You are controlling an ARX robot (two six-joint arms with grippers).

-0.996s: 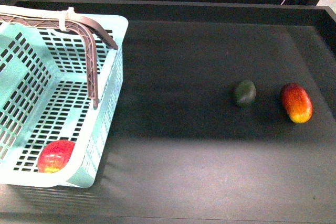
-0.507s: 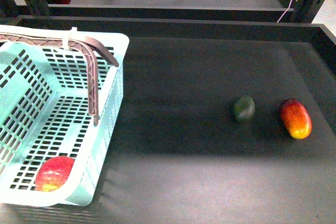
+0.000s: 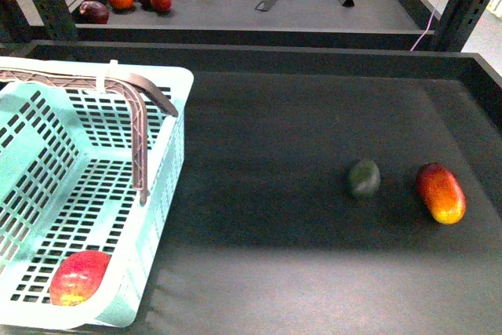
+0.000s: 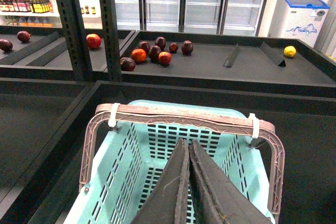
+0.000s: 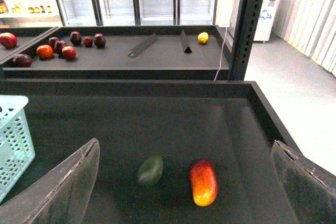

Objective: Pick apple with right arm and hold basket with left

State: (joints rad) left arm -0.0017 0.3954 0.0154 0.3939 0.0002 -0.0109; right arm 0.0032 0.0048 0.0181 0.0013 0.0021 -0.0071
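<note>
Front view shows the apple point(image 3: 78, 278) in the basket point(image 3: 169, 143); my left tool point(image 4: 188, 182) is clenched empty, right tool point(image 5: 184, 182) released. Next, I'd retract.

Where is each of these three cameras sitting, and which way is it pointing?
Front view: on the robot's body, looking down at the basket holding the apple; no arm shows.
Left wrist view: above the basket, facing the far shelves; shut left gripper shows.
Right wrist view: over the table, open right gripper framing the green fruit, also in front view.
</note>
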